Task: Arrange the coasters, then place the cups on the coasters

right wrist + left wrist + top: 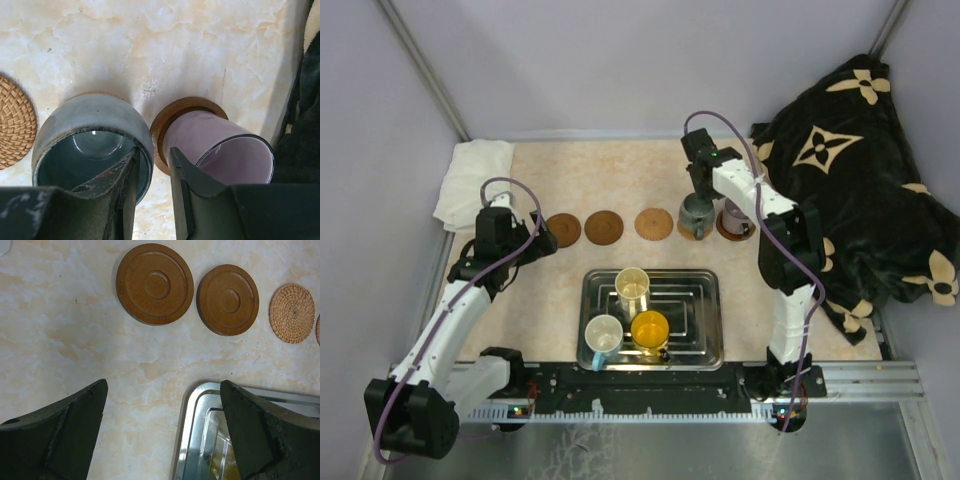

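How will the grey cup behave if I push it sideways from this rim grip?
Probably rigid and fairly heavy: the grey cup looks like thick-walled, glazed ceramic. Its glossy inside may let the fingers of the right gripper slip. Pushed from the rim, it could tip or knock the purple cup, which stands close beside it.

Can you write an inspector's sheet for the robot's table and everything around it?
Surface: beige marbled table, no spills seen.
Job's things: first wooden coaster, second wooden coaster and woven coaster bare; purple cup on the purple cup's coaster; grey cup beside it; cream cup, blue cup, yellow cup in the steel tray.
Clutter: white cloth at the far left corner.
Tools: left tool open over bare table; right tool closing on the grey cup's rim.
Cables: left arm's cable and right arm's cable, purple, looped.
Surroundings: plain wall; black flowered blanket at right.
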